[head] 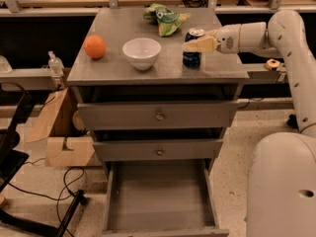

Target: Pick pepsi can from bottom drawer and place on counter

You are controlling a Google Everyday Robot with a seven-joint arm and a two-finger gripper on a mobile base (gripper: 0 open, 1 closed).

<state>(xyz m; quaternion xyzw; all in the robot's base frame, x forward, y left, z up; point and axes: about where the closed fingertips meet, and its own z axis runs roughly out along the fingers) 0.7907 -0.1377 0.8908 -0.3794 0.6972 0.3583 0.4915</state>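
Pepsi can (191, 59): upright on counter (123, 75), right of centre | gripper (191, 43): at can's upper half, clamped or released cannot tell | bottom drawer (158, 201): open, lower frame | risk: sideways withdrawal before full release tips can.

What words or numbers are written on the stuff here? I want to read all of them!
Nothing here can be read for sure.
pepsi can on the counter: pale lettering on the label, too blurred to read; the gripper sits against its upper part and covers some of it.
green bag: printing too blurred to read.
white bowl and orange: no writing seen.
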